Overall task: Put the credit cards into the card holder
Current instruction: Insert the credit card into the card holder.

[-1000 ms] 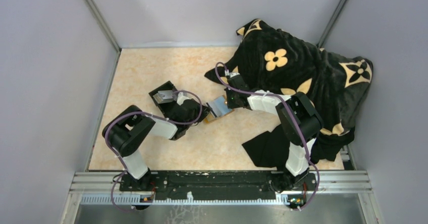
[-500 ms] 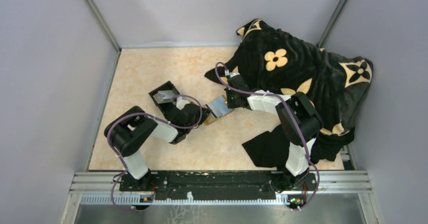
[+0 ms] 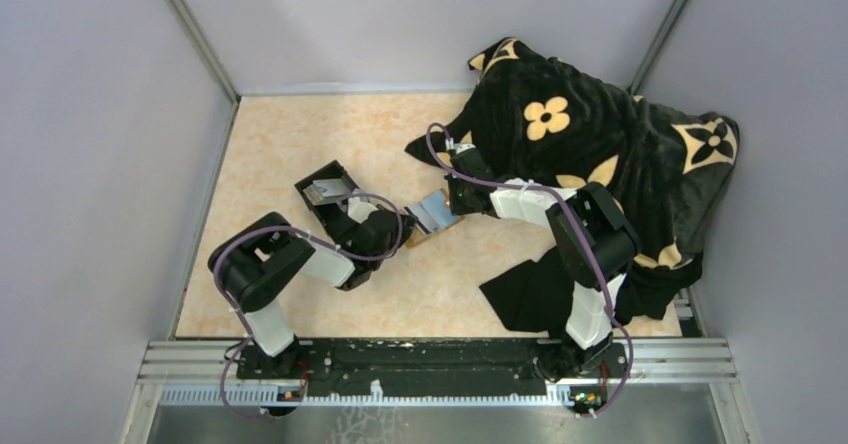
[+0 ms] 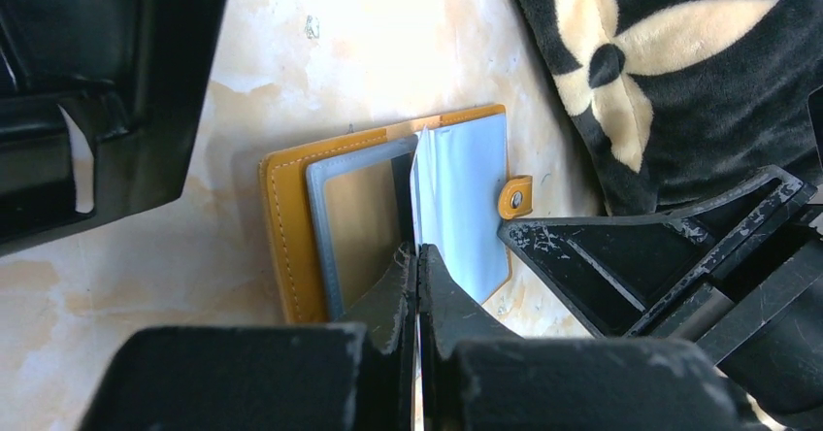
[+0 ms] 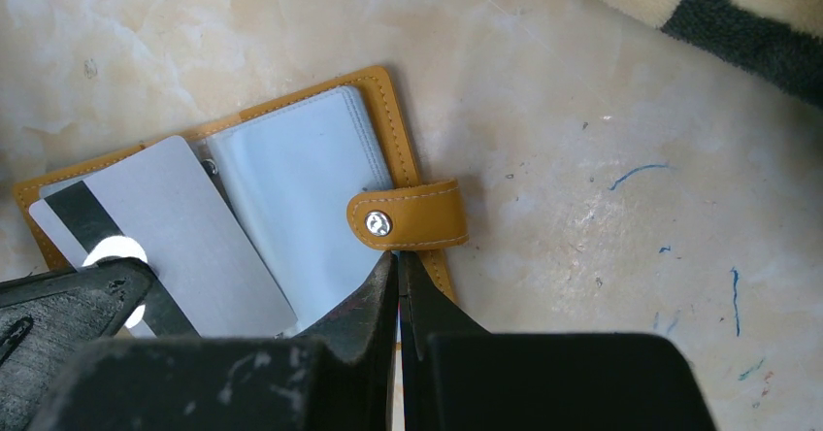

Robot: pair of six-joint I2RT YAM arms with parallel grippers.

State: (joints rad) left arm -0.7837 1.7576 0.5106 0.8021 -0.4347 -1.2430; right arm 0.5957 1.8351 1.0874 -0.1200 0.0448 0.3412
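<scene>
- The card holder [image 4: 286, 227] lies open on the bench [image 3: 290, 134], near the middle, between the two hands and just beside the edge of a black blanket [image 3: 590, 134] with pale flowers.
- Inside the holder I see clear plastic pockets; its strap [image 5: 412, 219] with a metal snap hangs over the outer edge.
- The left hand [image 4: 418, 266] is closed tight on a silver credit card [image 5: 184, 247] with a dark stripe, and the card's free end reaches over the open holder, against the pockets.
- The right hand [image 5: 396, 276] has its fingers pressed together at the holder's edge, directly under the strap; it seems to pinch this edge, but the contact is partly hidden.
- A black box [image 3: 322, 186] stands open behind the left hand, with something pale inside.
</scene>
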